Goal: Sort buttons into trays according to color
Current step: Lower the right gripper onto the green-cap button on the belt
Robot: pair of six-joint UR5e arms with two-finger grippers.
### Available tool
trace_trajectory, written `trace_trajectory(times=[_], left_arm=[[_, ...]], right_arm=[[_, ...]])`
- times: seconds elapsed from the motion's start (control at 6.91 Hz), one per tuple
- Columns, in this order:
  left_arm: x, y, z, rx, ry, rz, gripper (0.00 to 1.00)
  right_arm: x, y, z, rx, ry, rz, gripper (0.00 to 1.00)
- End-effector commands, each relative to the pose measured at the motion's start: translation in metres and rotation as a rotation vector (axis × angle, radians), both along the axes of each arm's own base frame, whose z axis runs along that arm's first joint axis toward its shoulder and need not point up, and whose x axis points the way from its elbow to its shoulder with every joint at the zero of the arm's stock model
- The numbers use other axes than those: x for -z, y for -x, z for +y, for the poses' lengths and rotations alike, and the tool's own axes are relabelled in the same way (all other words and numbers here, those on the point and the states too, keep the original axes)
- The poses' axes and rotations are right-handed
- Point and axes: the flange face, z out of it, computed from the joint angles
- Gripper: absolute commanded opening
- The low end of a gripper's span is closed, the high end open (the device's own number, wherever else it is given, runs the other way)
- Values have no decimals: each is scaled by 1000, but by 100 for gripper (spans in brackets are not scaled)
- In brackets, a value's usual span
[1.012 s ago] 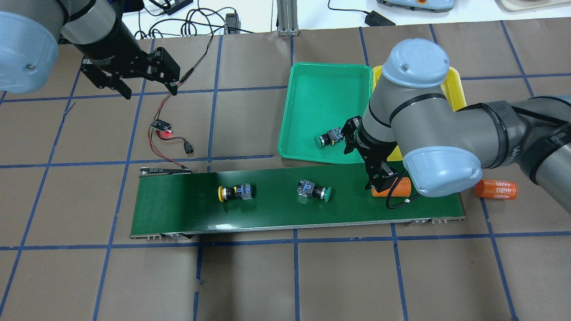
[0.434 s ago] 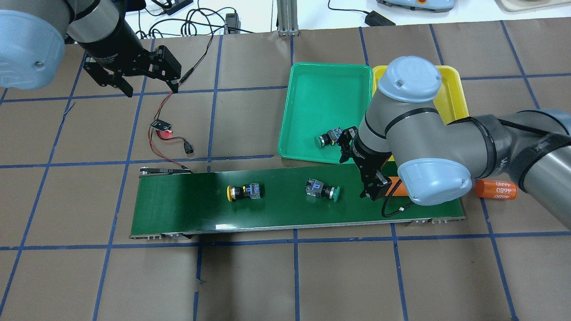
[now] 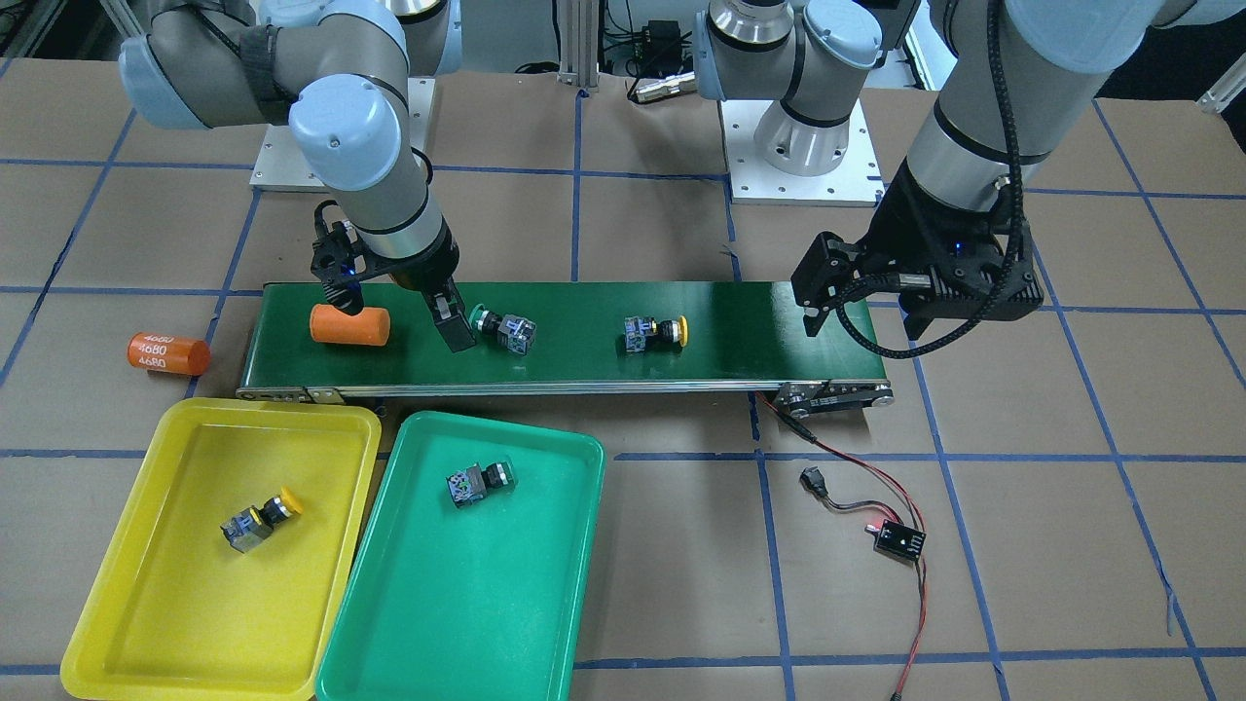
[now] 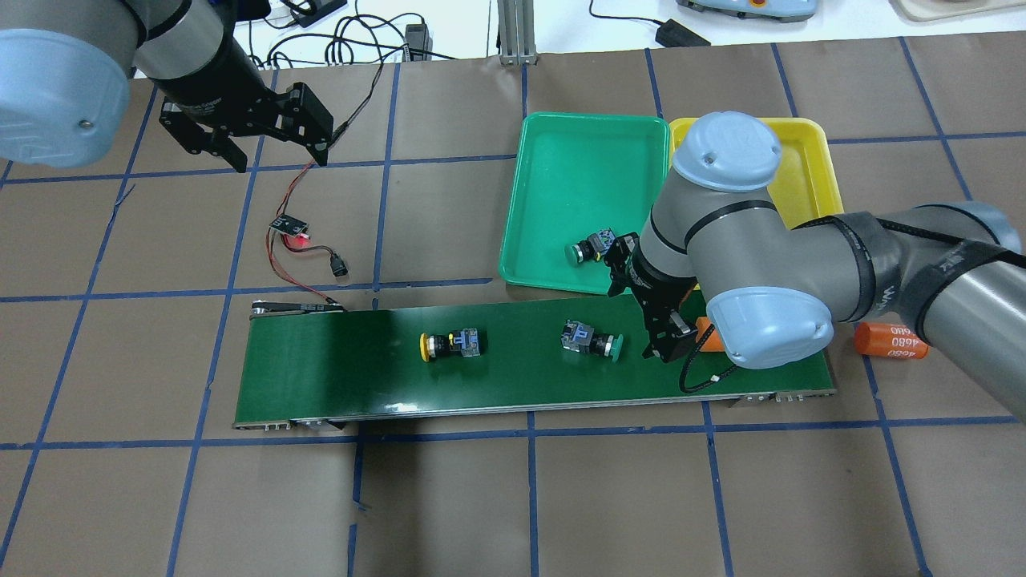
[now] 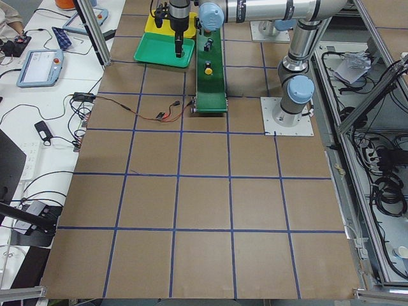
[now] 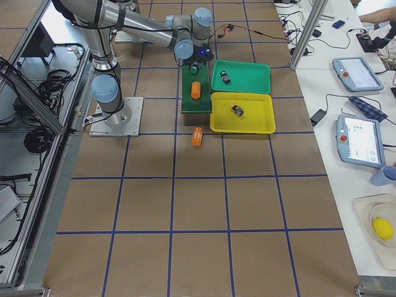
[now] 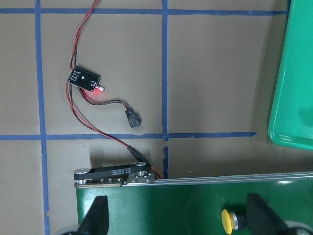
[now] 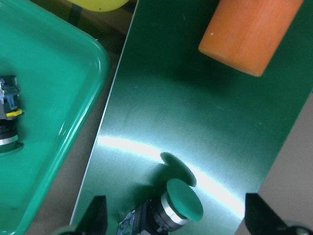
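Note:
A green-capped button and a yellow-capped button lie on the conveyor belt. The green tray holds another green button. A yellow button rests in the yellow tray, which my right arm partly hides from overhead. My right gripper is open, low over the belt just right of the green button; in its wrist view the cap shows between the fingers. Open and empty, my left gripper hangs over the table beyond the belt's left end.
An orange cylinder lies on the belt close behind my right gripper, and another is on the table past the belt's right end. A small sensor board with red wires sits under my left gripper.
Both belt buttons have travelled right along the belt. My right gripper has come down a little, nearing the green button. My left gripper has drifted slightly right.

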Motion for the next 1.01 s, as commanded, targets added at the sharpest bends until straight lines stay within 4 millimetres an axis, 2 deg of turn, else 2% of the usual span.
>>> trace_trajectory(times=[0.0, 0.14, 0.29, 0.43, 0.58, 0.87], left_arm=[[4, 2, 4, 18, -3, -2, 100], [7, 7, 16, 25, -9, -3, 100], [16, 25, 30, 62, -8, -5, 100], [29, 33, 39, 79, 21, -6, 100], [28, 35, 33, 73, 117, -2, 100], [14, 32, 41, 73, 79, -7, 100]], right_arm=[[17, 0, -2, -1, -34, 5, 100], [20, -1, -3, 1, -43, 5, 100], [22, -1, -2, 1, -47, 6, 100], [27, 0, 0, 1, -58, 8, 100], [33, 0, 0, 1, -70, 10, 100], [37, 0, 0, -2, -78, 12, 100]])
